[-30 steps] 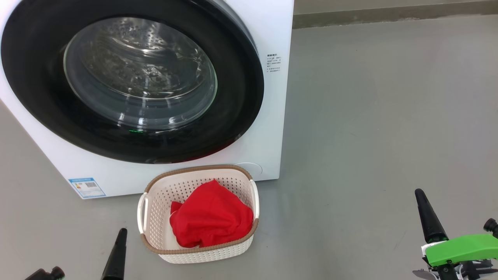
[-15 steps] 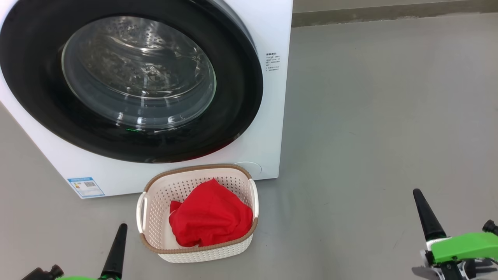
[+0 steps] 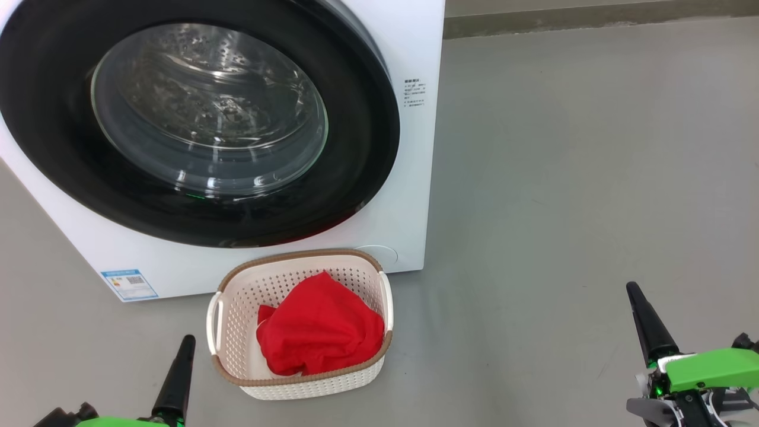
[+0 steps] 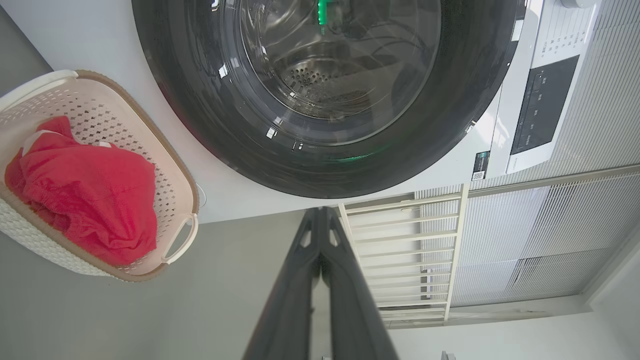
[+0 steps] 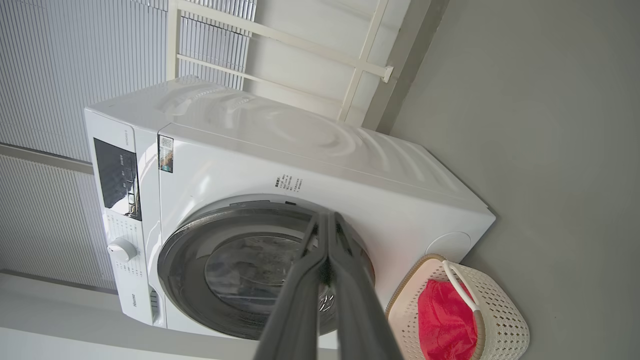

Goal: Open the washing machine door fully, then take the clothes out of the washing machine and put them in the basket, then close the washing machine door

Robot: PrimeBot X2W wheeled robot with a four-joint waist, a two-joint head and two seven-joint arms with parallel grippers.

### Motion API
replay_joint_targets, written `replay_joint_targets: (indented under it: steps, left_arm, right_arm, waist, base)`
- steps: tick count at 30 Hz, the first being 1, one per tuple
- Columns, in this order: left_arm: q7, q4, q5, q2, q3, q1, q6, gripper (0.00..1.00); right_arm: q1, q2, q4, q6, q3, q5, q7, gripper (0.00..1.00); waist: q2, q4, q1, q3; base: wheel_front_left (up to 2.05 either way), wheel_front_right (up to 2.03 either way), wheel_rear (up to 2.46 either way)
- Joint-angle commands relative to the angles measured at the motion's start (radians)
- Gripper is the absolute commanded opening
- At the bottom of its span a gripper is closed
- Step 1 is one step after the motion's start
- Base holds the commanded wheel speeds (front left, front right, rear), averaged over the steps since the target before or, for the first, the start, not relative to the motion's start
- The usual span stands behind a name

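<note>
The washing machine (image 3: 415,190) (image 5: 310,145) is white, and its black-rimmed round door (image 3: 201,118) (image 4: 330,90) (image 5: 250,270) lies closed flat against the front. Through the glass the steel drum looks bare. On the floor just in front stands the cream basket (image 3: 237,308) (image 4: 170,165) (image 5: 505,310) holding the red clothes (image 3: 320,329) (image 4: 85,190) (image 5: 445,320). My left gripper (image 3: 187,343) (image 4: 320,212) is shut and empty, low at the basket's left. Well off to the right, my right gripper (image 3: 633,289) (image 5: 326,216) is also shut and holds nothing.
Grey floor (image 3: 593,166) stretches to the right of the machine up to a wall base (image 3: 593,21). A white railing (image 4: 410,250) and ribbed wall panels (image 4: 550,225) stand beside the machine in the wrist views.
Both grippers have shifted slightly within the head view, which has itself drifted a little. Door, basket and clothes stay as they were.
</note>
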Motion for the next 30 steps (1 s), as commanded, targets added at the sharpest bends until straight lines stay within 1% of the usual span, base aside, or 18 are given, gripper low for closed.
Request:
replay_joint_targets:
  steps: [1,14,30]
  left_arm:
    - [0.008,-0.021,-0.025,0.008,0.035,-0.046,-0.006,0.0]
    - [0.043,-0.016,-0.159,0.002,0.046,-0.062,-0.007,0.0]
    - [0.043,-0.016,-0.159,0.002,0.046,-0.062,-0.007,0.0]
  right_arm:
    - [-0.05,-0.006,-0.024,-0.001,0.011,0.027,0.009,0.0]
    - [-0.066,-0.001,-0.013,-0.001,0.008,0.16,0.046,0.0]
    - [-0.066,-0.001,-0.013,-0.001,0.008,0.16,0.045,0.0]
  waist:
    - [0.0,0.0,-0.0001,0.0]
    - [0.0,-0.003,-0.0001,0.004]
    - [0.0,-0.003,-0.0001,0.004]
  base:
    - [0.0,0.0,0.0]
    - [0.0,0.0,0.0]
    - [0.0,0.0,0.0]
